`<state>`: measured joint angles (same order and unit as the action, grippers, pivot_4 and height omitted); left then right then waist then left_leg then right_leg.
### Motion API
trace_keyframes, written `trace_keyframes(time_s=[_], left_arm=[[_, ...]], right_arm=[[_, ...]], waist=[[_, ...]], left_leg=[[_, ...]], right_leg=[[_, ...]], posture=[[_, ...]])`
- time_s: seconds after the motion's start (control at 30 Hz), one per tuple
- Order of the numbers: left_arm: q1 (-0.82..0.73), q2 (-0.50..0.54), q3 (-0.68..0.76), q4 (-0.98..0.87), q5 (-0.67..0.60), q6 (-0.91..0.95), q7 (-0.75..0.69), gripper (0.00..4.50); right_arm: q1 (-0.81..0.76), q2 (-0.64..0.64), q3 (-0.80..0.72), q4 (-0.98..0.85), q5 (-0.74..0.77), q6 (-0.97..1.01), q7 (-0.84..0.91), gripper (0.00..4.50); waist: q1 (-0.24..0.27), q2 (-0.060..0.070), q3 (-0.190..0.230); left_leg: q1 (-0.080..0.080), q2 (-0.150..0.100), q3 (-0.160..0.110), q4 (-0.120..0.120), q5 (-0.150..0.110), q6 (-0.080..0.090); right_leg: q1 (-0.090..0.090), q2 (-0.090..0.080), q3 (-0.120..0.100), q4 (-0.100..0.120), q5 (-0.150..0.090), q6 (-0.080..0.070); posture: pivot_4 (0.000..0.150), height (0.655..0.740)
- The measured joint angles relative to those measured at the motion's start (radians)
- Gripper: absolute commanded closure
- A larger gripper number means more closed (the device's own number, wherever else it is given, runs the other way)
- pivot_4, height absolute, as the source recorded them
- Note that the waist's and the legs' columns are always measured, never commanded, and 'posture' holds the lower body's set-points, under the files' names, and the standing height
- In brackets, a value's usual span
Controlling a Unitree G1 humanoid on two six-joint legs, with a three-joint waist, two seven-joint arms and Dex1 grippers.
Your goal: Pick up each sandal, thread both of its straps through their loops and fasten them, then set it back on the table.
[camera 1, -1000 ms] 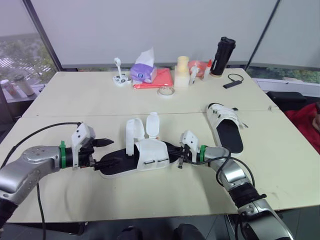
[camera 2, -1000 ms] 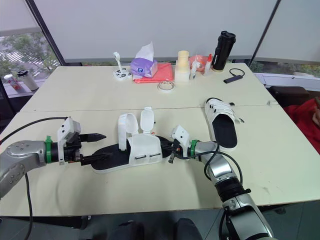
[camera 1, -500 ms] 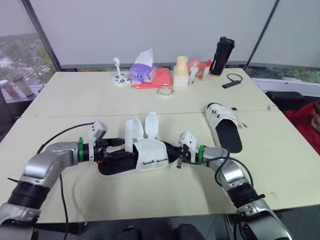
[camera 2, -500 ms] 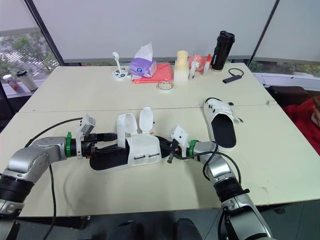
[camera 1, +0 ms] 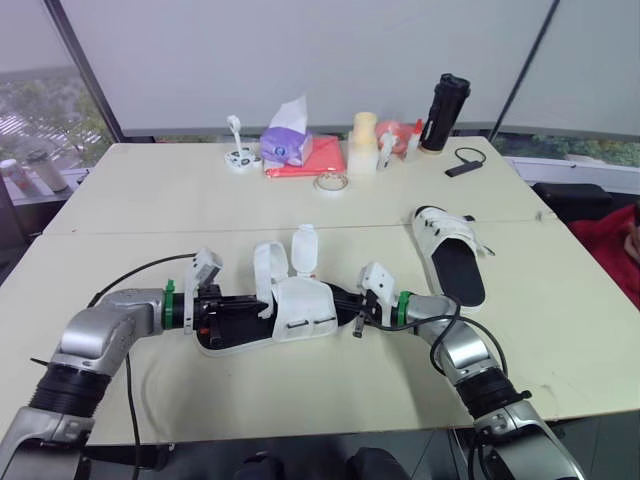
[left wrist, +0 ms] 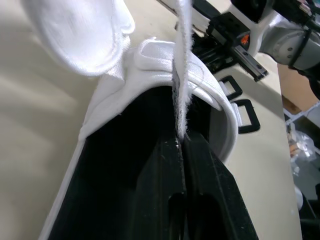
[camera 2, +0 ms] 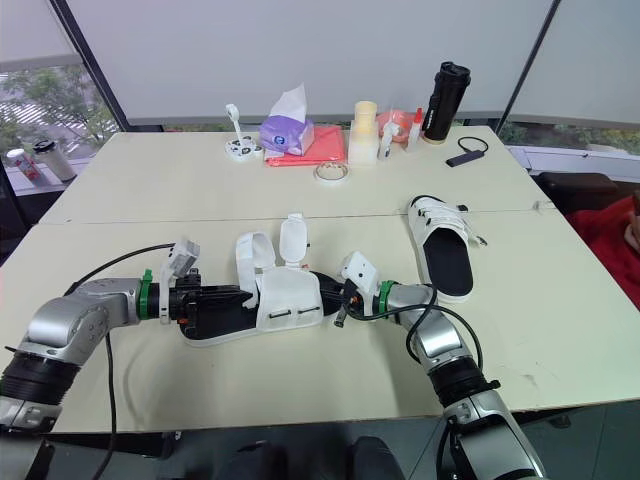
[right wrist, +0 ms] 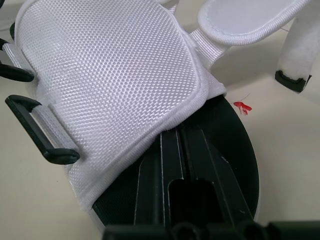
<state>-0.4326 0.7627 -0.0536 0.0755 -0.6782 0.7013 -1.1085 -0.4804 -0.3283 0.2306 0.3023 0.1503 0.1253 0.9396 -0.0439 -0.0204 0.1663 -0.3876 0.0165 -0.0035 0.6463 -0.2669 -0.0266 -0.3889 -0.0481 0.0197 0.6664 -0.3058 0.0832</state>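
A sandal [camera 1: 300, 310] with a black sole and white mesh upper lies in the middle of the near table, its two white straps [camera 1: 267, 268] standing up unfastened. My left gripper [camera 1: 258, 303] reaches in over the heel and is shut on the edge of the nearer strap [left wrist: 179, 75], which runs down between its fingertips [left wrist: 170, 150]. My right gripper [camera 1: 345, 303] lies shut on the insole at the toe end, its tips tucked under the upper's edge [right wrist: 165, 125]. Black buckle loops [right wrist: 40, 135] hang on the upper's side. A second sandal [camera 1: 452, 250] lies flat to the right.
Along the far table stand a tissue pack [camera 1: 288, 140], a red cloth [camera 1: 322, 160], a tape roll [camera 1: 331, 182], small bottles [camera 1: 366, 142], a black flask [camera 1: 446, 100] and a black device with a cable [camera 1: 464, 165]. Black cables trail from both my wrists.
My left gripper has moved right over the sandal's heel to the nearer strap and gone from wide open to shut on it. The right arm has stayed put.
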Motion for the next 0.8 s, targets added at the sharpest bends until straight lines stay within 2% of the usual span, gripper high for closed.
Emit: trace_keyframes(time_s=[0.17, 0.33, 0.47, 0.6, 0.8], left_arm=[[-0.096, 0.004, 0.091, -0.003, -0.069, 0.115, 0.003, 4.46], [-0.129, 0.015, 0.165, -0.028, -0.210, 0.312, -0.006, 4.46], [-0.126, -0.030, 0.182, -0.113, -0.268, 0.384, 0.034, 4.46], [-0.060, -0.080, 0.114, -0.185, -0.230, 0.352, 0.068, 4.46], [-0.012, -0.093, 0.065, -0.207, -0.143, 0.265, 0.072, 4.46]], right_arm=[[0.000, 0.002, 0.001, 0.000, 0.000, 0.000, -0.001, 4.50], [0.000, 0.003, 0.000, 0.001, 0.000, 0.000, -0.002, 4.50], [-0.001, 0.005, 0.000, 0.003, 0.000, 0.000, -0.002, 4.50], [-0.001, 0.014, 0.000, 0.005, -0.001, 0.000, -0.006, 4.50], [0.000, 0.015, 0.000, 0.003, -0.005, 0.000, -0.012, 4.50]], waist=[[-0.002, 0.000, 0.000], [-0.002, 0.000, 0.000], [-0.002, 0.000, 0.000], [-0.005, 0.000, 0.000], [-0.004, 0.000, 0.000]], left_leg=[[0.000, 0.000, 0.000, 0.000, 0.000, 0.000], [0.000, 0.000, 0.000, 0.000, 0.000, 0.000], [0.000, 0.000, 0.000, 0.000, 0.000, 0.000], [0.001, 0.000, 0.000, -0.001, 0.000, 0.000], [0.001, 0.000, 0.000, -0.001, 0.000, 0.000]], right_leg=[[0.000, 0.000, 0.000, 0.000, 0.000, 0.000], [0.000, 0.001, 0.000, 0.000, 0.000, 0.000], [0.000, 0.000, 0.000, 0.000, 0.000, 0.000], [0.000, 0.001, 0.001, 0.000, 0.000, 0.000], [0.000, 0.000, 0.001, 0.000, 0.001, -0.001]], posture=[[0.150, 0.7400], [0.150, 0.7400], [0.150, 0.7400], [0.150, 0.7400], [0.150, 0.7400]])
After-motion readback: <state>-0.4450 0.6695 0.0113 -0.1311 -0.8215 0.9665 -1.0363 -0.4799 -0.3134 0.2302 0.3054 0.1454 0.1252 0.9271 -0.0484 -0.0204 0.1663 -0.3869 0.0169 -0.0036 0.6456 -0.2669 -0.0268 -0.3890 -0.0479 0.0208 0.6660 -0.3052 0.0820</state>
